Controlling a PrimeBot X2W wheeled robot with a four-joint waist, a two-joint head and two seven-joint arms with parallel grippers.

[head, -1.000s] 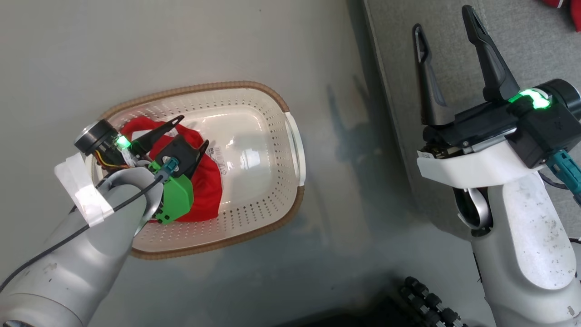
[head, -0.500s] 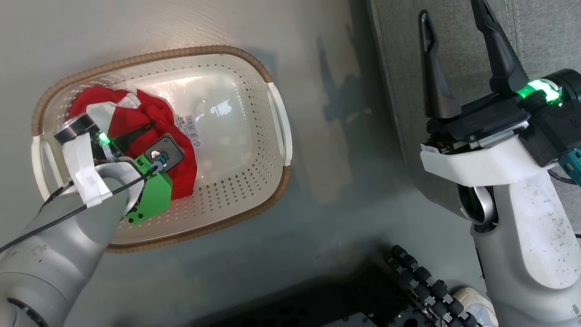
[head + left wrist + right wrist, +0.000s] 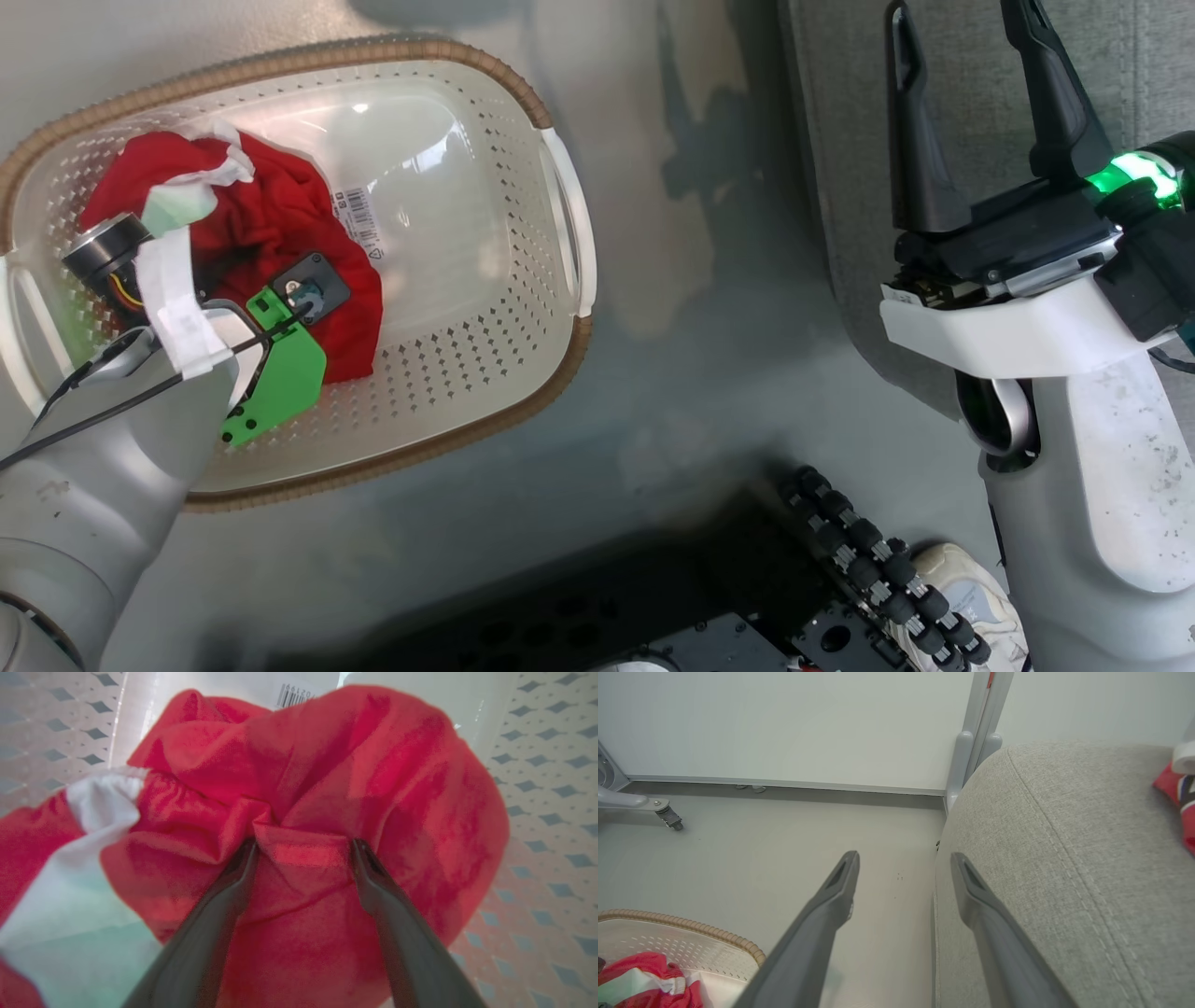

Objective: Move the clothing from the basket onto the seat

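The cream perforated basket [image 3: 560, 233] with its brown rim stands on the floor at the left of the head view. A crumpled piece of red clothing [image 3: 280, 224] with a white panel lies in its left half, beside the barcode sticker [image 3: 355, 210]. My left arm [image 3: 121, 439] reaches down into it. In the left wrist view my left gripper [image 3: 303, 847] is open, both tips pressed into the red clothing [image 3: 327, 788] with a raised fold between them. My right gripper [image 3: 957, 23] stands open and empty over the edge of the grey seat [image 3: 1120, 75]. A second red garment [image 3: 1174, 788] lies on the seat [image 3: 1064, 835].
My black base with its row of rollers [image 3: 868, 551] shows at the bottom, with a white shoe [image 3: 962, 579] beside it. Bare grey floor [image 3: 700, 327] separates basket and seat. In the right wrist view a white post [image 3: 976, 742] and a castor leg [image 3: 668, 816] stand near the wall.
The head camera has shifted, so the basket sits further left and higher in the picture. My left gripper has gone down until its fingers sink into the red clothing. The right gripper has also moved down.
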